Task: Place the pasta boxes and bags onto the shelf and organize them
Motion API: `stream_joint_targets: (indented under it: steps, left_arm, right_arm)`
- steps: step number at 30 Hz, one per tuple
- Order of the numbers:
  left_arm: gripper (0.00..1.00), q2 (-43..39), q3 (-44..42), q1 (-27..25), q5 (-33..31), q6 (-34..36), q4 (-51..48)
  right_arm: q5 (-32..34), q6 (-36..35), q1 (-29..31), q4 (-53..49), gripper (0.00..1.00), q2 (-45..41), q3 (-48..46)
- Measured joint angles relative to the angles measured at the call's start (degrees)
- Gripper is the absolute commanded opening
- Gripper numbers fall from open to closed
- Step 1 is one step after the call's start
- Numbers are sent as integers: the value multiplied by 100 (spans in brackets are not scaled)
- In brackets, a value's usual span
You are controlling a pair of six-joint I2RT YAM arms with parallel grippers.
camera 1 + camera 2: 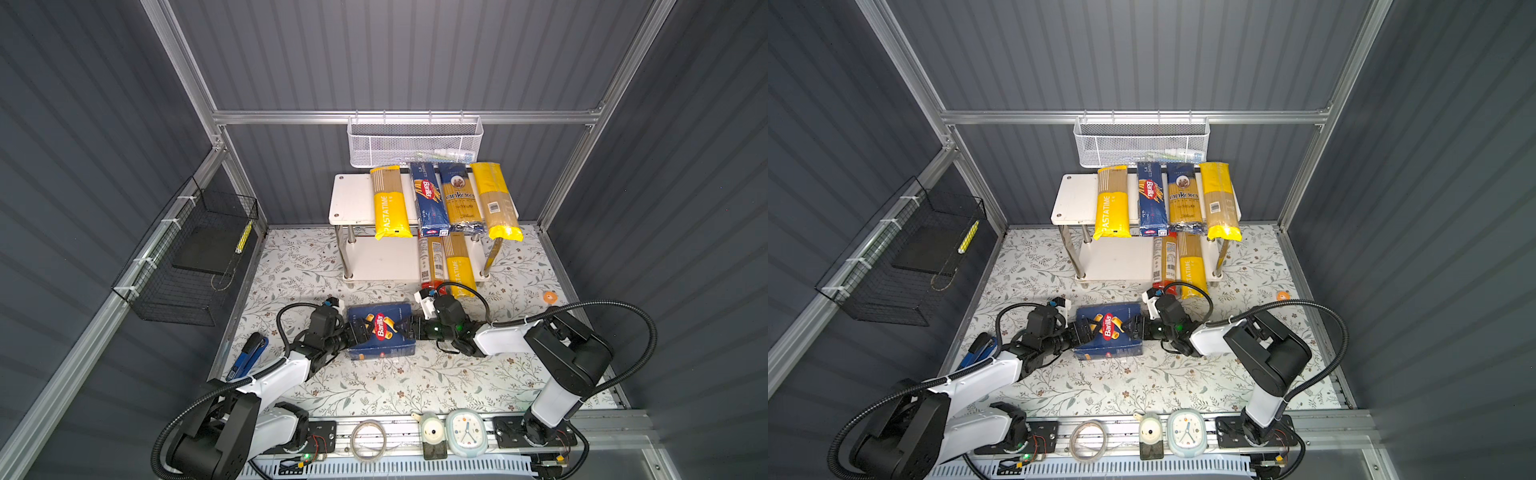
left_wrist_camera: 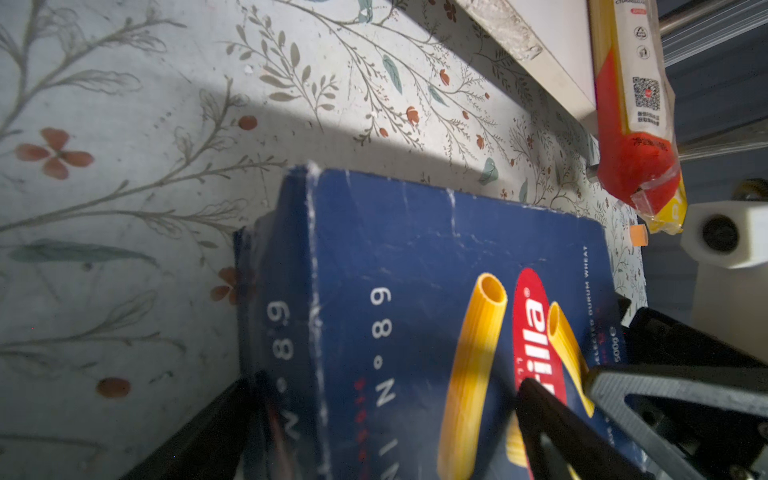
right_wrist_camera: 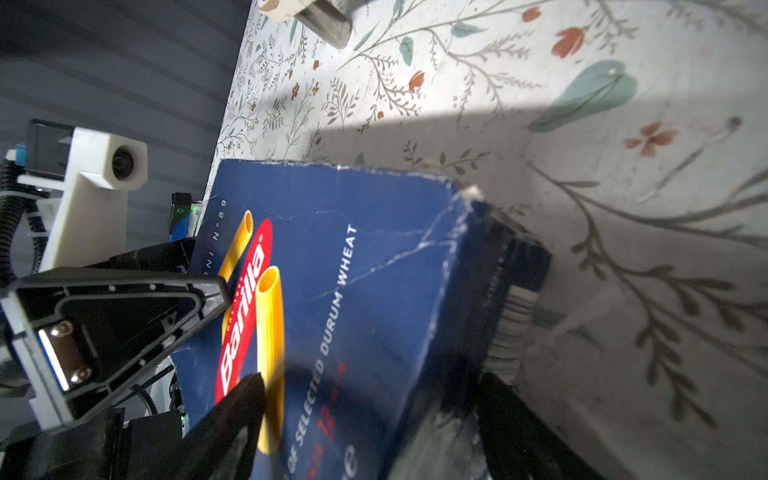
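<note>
Rigatoni box (image 1: 381,330) sits face-up between both jaws, long axis left-right.

In both top views the ends of the rigatoni box (image 1: 380,328) (image 1: 1108,328) are covered by the left end effector (image 1: 362,332) and the right end effector (image 1: 409,328); whether they press on it cannot be told. In both wrist views the box runs off the picture's edge, and the fingers (image 3: 519,415) nearest the lens are blurred. Beyond the box, the far ends of the red-ended bag (image 1: 430,266) and a PASTATIME bag (image 1: 459,266) are hidden under the top board of the shelf (image 1: 353,199). What lies in the white mesh basket (image 1: 415,143) further beyond is too small to tell.
</note>
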Motion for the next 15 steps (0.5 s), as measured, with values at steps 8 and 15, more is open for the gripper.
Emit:
stream_joint_targets:
  steps: [8,15]
  left_arm:
    - [99,55,245,-343,-354,-155,-111]
    - [100,101,485,-450,-457,-330,-286]
  right_arm:
    - [92,177,-81,-7,79,37,170]
    - [352,232,-83,-90,79,-76,350]
